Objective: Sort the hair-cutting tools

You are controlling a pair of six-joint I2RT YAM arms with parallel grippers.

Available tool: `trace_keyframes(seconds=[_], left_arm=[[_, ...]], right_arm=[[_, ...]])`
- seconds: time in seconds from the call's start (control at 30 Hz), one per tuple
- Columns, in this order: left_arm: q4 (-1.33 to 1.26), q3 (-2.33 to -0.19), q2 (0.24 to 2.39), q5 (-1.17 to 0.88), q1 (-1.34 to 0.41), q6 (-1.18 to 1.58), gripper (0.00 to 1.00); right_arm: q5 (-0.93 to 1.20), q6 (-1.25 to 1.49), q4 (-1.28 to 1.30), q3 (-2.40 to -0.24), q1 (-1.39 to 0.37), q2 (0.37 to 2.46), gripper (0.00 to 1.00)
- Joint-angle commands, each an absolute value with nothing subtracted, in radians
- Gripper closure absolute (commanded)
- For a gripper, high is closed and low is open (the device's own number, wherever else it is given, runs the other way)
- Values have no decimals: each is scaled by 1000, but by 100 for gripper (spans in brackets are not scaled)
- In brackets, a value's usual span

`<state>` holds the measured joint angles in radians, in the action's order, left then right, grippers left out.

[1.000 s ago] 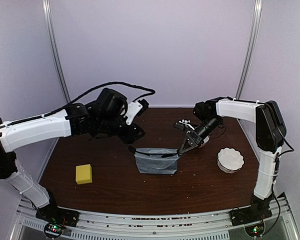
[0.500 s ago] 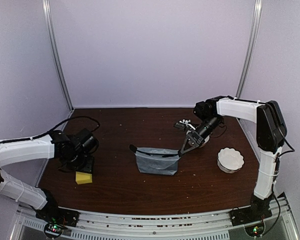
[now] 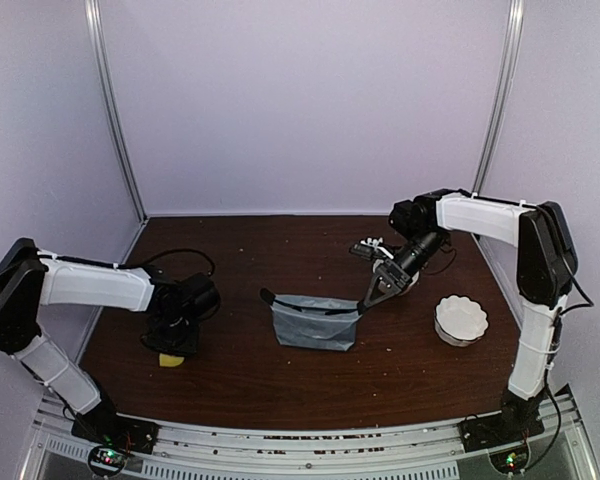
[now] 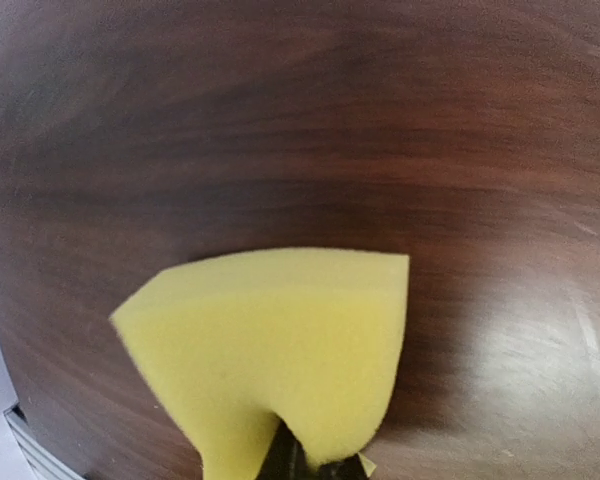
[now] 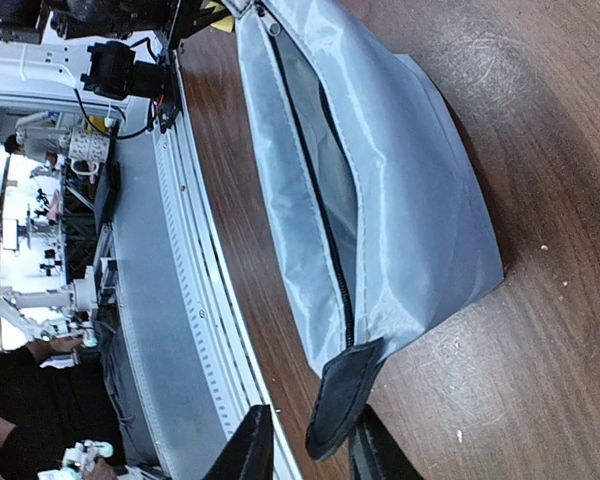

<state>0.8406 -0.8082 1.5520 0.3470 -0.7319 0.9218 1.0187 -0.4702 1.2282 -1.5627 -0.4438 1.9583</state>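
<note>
I can't tell whether any hair-cutting tools are in view. A grey zip pouch [image 3: 313, 321] lies mid-table with its zip open [image 5: 325, 200]. My right gripper [image 3: 366, 299] is at the pouch's right end. Its jaws stand open around the pouch's black end tab [image 5: 342, 392], which leans on one finger [image 5: 375, 450]. My left gripper [image 3: 173, 342] is down at the front left, shut on a yellow sponge [image 4: 280, 340], which bulges where it is squeezed.
A white bowl [image 3: 461, 319] stands right of the pouch. A second white shape [image 3: 409, 283] shows just behind my right gripper. The table's front rail [image 5: 195, 330] runs well in front of the pouch. Side walls and metal posts close in the table.
My left arm swung down from high over the table's back to the front left and closed on the yellow sponge. My right gripper stayed at the pouch's tab.
</note>
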Motion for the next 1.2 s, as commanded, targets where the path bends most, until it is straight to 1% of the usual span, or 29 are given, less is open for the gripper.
trace_keyframes(seconds=[0.0,0.07,0.23,0.4,0.5,0.6,0.67,0.77,0.8,0.83,0.87,1.0,1.07,1.17], left_arm=[[792,-896,1485,293,-757,839,100],[818,-950,1457,284,-776,799,100],[807,-1077,1391,214,-811,639,100],[550,-1039,1242,31,-818,437,100],[442,-1035,1209,-30,-818,350,100],[381,-1066,1242,-135,-829,250,100],[333,-1078,1270,-145,-854,176,100],[216,-1076,1305,-172,-877,133,100],[191,-1083,1317,-182,-883,131,100],[170,-1091,1330,-190,-890,126,100],[157,-1101,1342,-196,-900,117,100],[133,-1128,1373,-228,-931,100,100],[112,-1124,1380,-256,-937,99,100],[100,-1128,1391,-273,-953,98,100]], right_arm=[[953,-479,1237,-1570,-451,1877,69],[923,-480,1239,-1571,-449,1856,60],[837,-506,1272,-1583,-428,1813,48],[683,-529,1310,-1639,-405,1739,46],[613,-523,1314,-1689,-405,1698,45],[683,-480,1318,-1748,-412,1680,42],[788,-464,1328,-1794,-432,1689,37],[883,-440,1317,-1864,-492,1718,26],[893,-417,1292,-1879,-517,1725,18],[896,-396,1265,-1891,-541,1728,4],[890,-367,1230,-1895,-562,1729,0],[888,-209,1026,-1860,-601,1731,0],[919,-162,985,-1867,-610,1752,0],[942,-176,1007,-1909,-640,1802,0]])
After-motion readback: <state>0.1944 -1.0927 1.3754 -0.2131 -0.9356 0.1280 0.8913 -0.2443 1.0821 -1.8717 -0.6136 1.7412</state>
